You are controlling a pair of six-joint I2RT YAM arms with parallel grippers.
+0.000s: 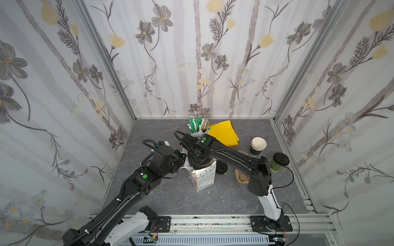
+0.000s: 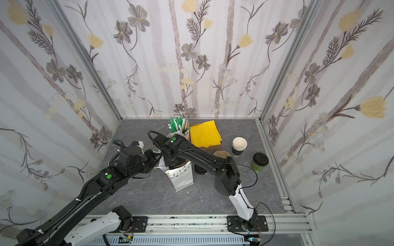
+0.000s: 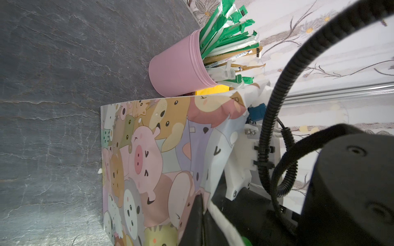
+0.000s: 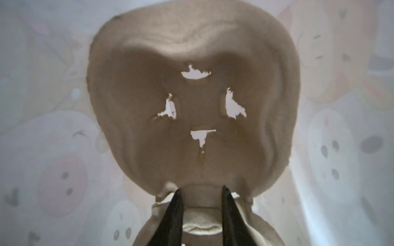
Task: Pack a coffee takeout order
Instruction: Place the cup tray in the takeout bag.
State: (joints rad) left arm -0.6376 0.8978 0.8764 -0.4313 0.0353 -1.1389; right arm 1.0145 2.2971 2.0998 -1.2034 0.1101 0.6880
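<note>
- A glossy paper gift bag printed with cartoon animals (image 1: pixel 203 177) stands upright in the middle of the grey stone-look table (image 1: pixel 170 198). Inside it is a tan moulded-pulp cup carrier (image 4: pixel 191 42), rough and fibrous, with four ragged slots in its well.
- The right gripper (image 4: pixel 202 198) reaches down into the bag. Its black fingers are set narrow and clamped on the carrier's narrow middle bridge.
- The left gripper (image 3: pixel 200 206) is closed tight, pinching the bag's rim on its 10 o'clock side.
- At 3 o'clock from the bag, well apart, the small green paper cup with black plastic lid (image 1: pixel 278 165) stands upright on the table.
- At 1 o'clock a flat brown cardboard box (image 1: pixel 234 146) holds the folded bright yellow napkin (image 1: pixel 223 133).
- At 12 o'clock a smooth pink plastic cup (image 3: pixel 177 70) holds green-and-white wrapped straws (image 3: pixel 223 27) and thin tan sticks (image 3: pixel 234 56).
- At 2 o'clock stands a stack of lidless black cups with cream insides (image 1: pixel 258 147).
</note>
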